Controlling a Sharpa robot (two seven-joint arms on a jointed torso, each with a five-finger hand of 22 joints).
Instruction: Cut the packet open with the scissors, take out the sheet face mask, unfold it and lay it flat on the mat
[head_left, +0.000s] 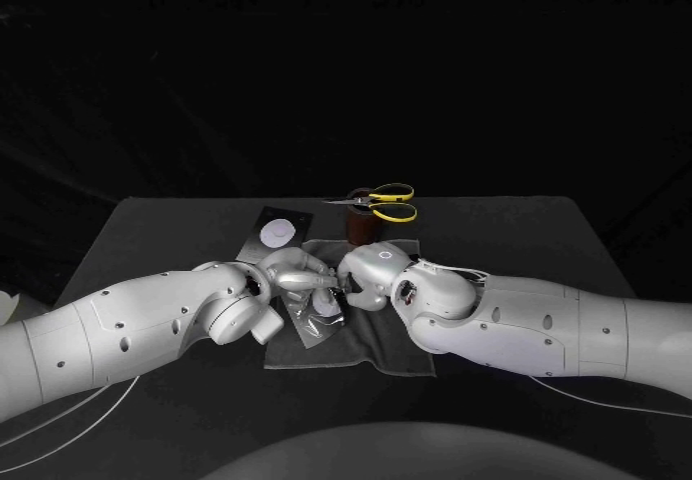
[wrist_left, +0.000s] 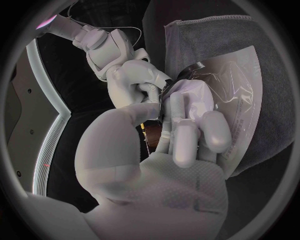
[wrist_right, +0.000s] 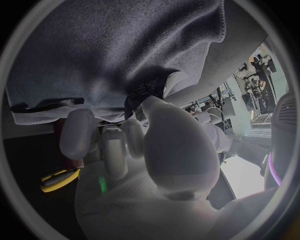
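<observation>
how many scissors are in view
1. The scissors lie at the far side of the table, beyond the mat, untouched. Part of the table is hidden, so another pair can't be ruled out.

The head camera looks down on the table (head_left: 144, 230) from above; the left arm (head_left: 116, 335) enters at 8 o'clock, the right arm (head_left: 577, 335) at 4. The wrist cameras sit close behind the left hand (wrist_left: 181, 135) and the right hand (wrist_right: 150, 150), both facing the mat (head_left: 353, 350), which all views share.
</observation>
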